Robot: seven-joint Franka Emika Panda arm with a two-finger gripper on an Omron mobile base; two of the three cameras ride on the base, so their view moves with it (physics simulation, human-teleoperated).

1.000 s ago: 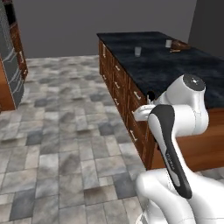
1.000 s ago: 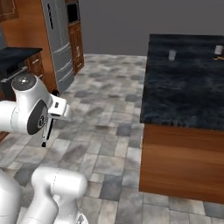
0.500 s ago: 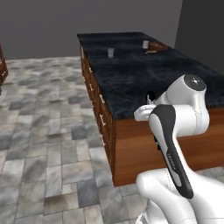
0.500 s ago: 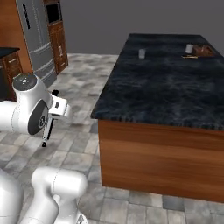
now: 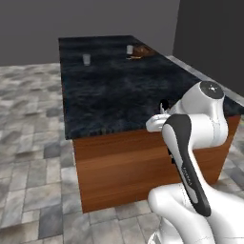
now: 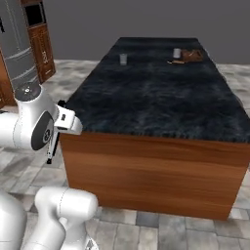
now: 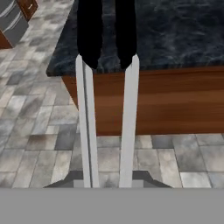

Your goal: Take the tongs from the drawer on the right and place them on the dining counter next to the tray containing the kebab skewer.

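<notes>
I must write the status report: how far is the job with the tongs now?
Done: the tongs are out of the drawer, held between the jaws of the gripper. In hand: carrying them, at the near end of the counter. Left: reach the tray at the far end and lay the tongs beside it.

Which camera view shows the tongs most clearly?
The hand view: the tongs run up its middle, both arms visible, gripper shut on them. The right base view shows a thin dark sliver hanging beside the arm.
</notes>
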